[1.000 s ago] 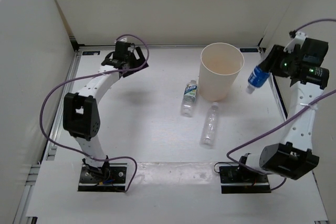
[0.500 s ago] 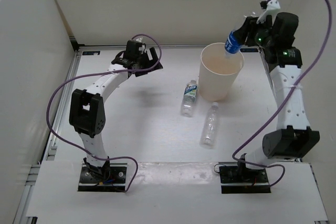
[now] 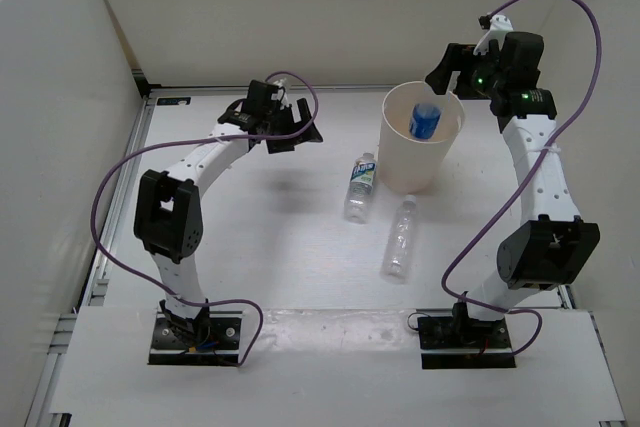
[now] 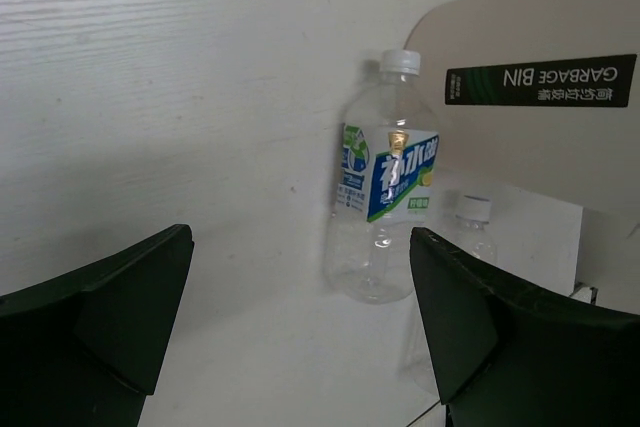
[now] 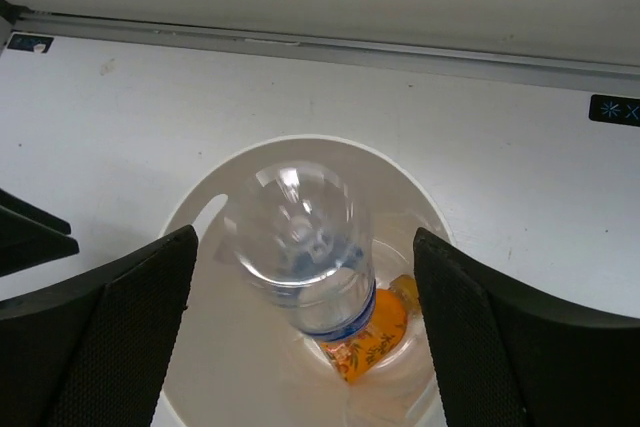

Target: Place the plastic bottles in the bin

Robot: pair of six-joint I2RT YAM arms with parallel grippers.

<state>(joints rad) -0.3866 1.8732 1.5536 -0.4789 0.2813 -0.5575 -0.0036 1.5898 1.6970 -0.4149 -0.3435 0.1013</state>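
Observation:
The cream-white bin (image 3: 438, 152) stands at the back centre-right; the left wrist view shows its side with a "GARBAGE BIN" label (image 4: 540, 81). The blue-label bottle (image 3: 425, 119) is inside the bin's mouth, apart from the jaws (image 5: 300, 247). The orange bottle (image 5: 375, 339) lies at the bin's bottom. My right gripper (image 3: 447, 68) is open above the bin's rim. The clear bottle with the white-green label (image 3: 360, 185) lies left of the bin (image 4: 388, 179). The plain clear bottle (image 3: 401, 237) lies in front of the bin. My left gripper (image 3: 292, 130) is open and empty, left of these bottles.
White walls enclose the table on the left, back and right. A metal rail (image 3: 320, 90) runs along the back edge. Purple cables (image 3: 105, 187) loop from both arms.
My right gripper carried the blue-label bottle from the right side to above the bin and opened; the bottle now sits in the bin. My left gripper has moved right toward the bottles.

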